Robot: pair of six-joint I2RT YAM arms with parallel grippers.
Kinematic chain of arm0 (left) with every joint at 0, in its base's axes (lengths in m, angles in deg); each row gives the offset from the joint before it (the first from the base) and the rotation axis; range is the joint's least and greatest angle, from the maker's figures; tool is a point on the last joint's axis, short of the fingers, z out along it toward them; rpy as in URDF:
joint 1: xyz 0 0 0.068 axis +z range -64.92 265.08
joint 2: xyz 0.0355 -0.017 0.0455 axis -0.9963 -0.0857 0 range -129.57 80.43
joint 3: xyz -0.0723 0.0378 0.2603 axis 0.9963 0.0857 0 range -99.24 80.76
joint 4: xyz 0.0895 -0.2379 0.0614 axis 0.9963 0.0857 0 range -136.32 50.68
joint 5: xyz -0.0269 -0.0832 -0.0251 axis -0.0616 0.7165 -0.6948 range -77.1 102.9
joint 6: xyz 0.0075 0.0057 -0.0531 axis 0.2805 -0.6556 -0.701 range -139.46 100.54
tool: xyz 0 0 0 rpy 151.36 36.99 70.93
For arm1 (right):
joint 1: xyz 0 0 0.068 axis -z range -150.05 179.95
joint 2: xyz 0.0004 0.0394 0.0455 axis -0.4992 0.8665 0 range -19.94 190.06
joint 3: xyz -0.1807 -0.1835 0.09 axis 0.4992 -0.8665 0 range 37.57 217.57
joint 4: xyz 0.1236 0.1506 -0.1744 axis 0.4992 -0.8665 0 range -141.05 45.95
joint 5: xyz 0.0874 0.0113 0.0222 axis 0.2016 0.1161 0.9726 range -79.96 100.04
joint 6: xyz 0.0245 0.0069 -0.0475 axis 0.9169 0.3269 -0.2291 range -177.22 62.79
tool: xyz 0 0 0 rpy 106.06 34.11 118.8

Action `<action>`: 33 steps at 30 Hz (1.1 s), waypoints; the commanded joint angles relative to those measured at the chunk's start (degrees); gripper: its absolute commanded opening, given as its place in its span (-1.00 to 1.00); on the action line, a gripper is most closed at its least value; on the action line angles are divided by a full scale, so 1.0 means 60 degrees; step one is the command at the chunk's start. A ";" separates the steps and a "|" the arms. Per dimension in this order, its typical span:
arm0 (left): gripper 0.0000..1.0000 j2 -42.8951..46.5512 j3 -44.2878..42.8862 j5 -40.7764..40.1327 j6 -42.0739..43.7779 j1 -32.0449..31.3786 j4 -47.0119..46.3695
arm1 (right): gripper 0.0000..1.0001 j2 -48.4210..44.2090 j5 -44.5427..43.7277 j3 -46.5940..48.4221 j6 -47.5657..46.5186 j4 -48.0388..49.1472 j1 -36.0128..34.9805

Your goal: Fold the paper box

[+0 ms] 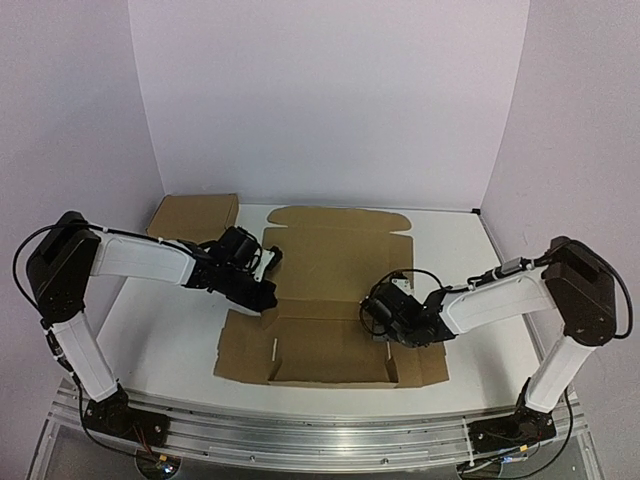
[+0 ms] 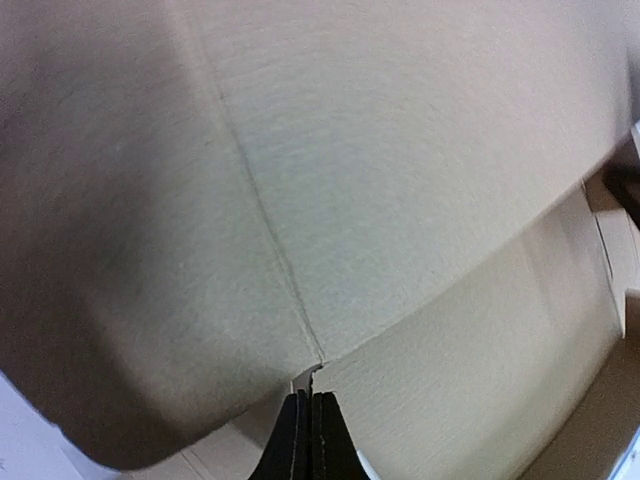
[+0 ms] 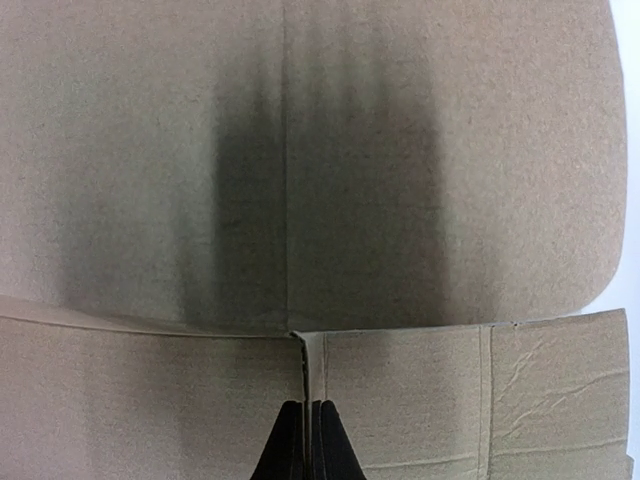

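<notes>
The paper box (image 1: 330, 262) is a brown die-cut cardboard sheet lying in the middle of the table, its near part partly folded into low walls. My left gripper (image 1: 266, 294) is at the sheet's left edge. In the left wrist view it (image 2: 308, 405) is shut, with a thin cardboard edge between the fingertips at a corner of the box (image 2: 400, 150). My right gripper (image 1: 379, 318) is at the right side wall. In the right wrist view it (image 3: 309, 412) is shut on the upright edge of a cardboard wall (image 3: 450, 380).
A smaller plain brown cardboard box (image 1: 195, 214) sits at the back left, behind my left arm. White tabletop (image 1: 470, 260) borders the sheet on the right, and lilac walls enclose the back and sides.
</notes>
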 commanded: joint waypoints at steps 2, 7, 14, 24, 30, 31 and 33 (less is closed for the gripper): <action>-1.00 -0.0538 -0.1232 -0.1349 -0.1817 0.0276 -0.0203 | -1.00 0.0759 0.0218 0.1423 0.1416 0.0363 -0.0180; -1.00 -0.0832 -0.1206 -0.2135 -0.1976 0.0293 -0.1012 | -0.76 0.0985 0.0558 0.2165 0.1493 -0.0410 -0.0174; -1.00 -0.0720 0.0121 -0.2758 -0.1545 0.0278 -0.2516 | 0.03 -0.0090 0.1285 0.2297 0.0320 -0.1484 -0.0132; -1.00 0.0019 0.2206 -0.3486 -0.1043 -0.0052 -0.5417 | 0.32 -0.2903 0.3660 0.1318 0.0564 -0.4279 0.1582; -1.00 0.0161 0.3003 -0.3463 -0.1046 -0.0158 -0.6033 | 0.04 -0.4116 0.5255 -0.0411 0.1104 -0.4520 0.3379; -1.00 0.0175 0.3073 -0.3499 -0.1000 -0.0154 -0.6094 | -0.06 -0.4092 0.5546 -0.0549 0.1038 -0.4520 0.3676; -1.00 0.0244 0.3204 -0.3537 -0.0875 -0.0147 -0.6252 | -0.16 -0.3912 0.6213 -0.0851 0.0781 -0.4519 0.4293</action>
